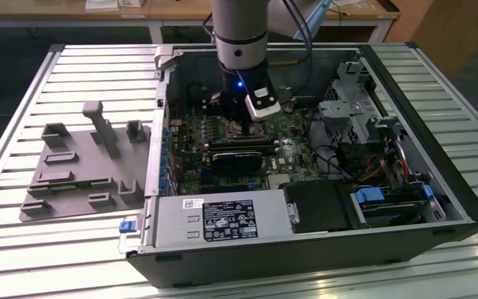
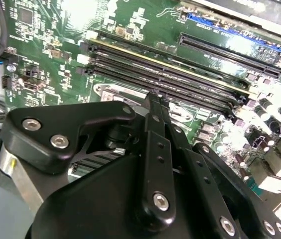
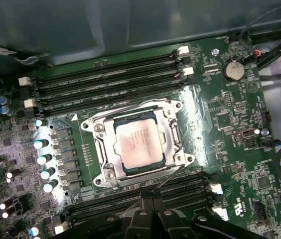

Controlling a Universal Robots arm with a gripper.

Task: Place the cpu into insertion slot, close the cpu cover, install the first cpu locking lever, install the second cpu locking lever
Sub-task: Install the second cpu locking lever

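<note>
Silvery cpu seated in insertion slot, cpu cover closed; gripper pinched together, empty, touching the cover's edge.

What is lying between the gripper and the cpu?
In the first wrist view, the cpu cover's lower frame edge and a thin lever wire lie between the gripper and the cpu.

The cpu lies in the insertion slot, with the cpu cover down around it on the circuit board. Memory slots run along two opposite sides of the socket. In the exterior view, the gripper hangs inside the computer case, over the board; a moulded tray lies on the table to the exterior view's left of the case.
</note>
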